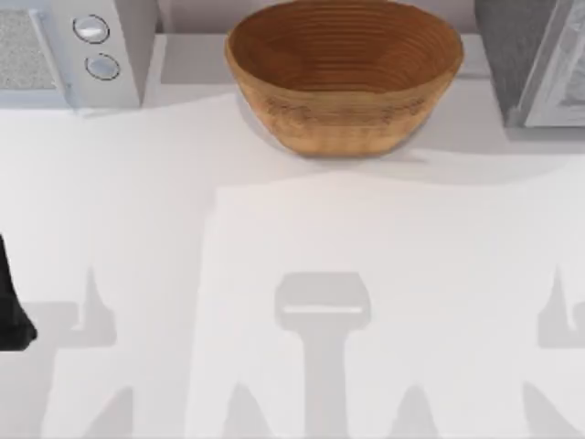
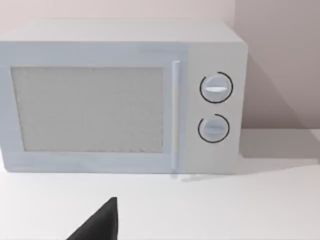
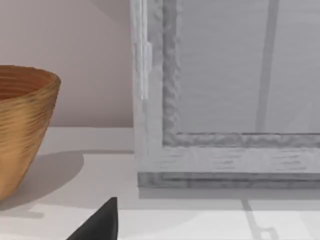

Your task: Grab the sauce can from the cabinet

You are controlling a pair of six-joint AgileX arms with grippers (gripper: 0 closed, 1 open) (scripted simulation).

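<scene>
The sauce can is not to be seen from where I stand, so I judge it sits behind the closed pale grey cabinet door (image 3: 225, 90) at the table's far right, and doing this step well means opening that door by its slim vertical handle (image 3: 145, 65) first, swinging wide of the big woven brown bowl-shaped basket (image 1: 344, 73) beside it. My right gripper (image 3: 97, 225) hangs low before the cabinet, one dark fingertip showing, so I cannot tell how far open it is or whether it holds anything. My left gripper (image 2: 97, 225) idles facing the white microwave (image 2: 120, 97) at far left, its opening equally unreadable.
</scene>
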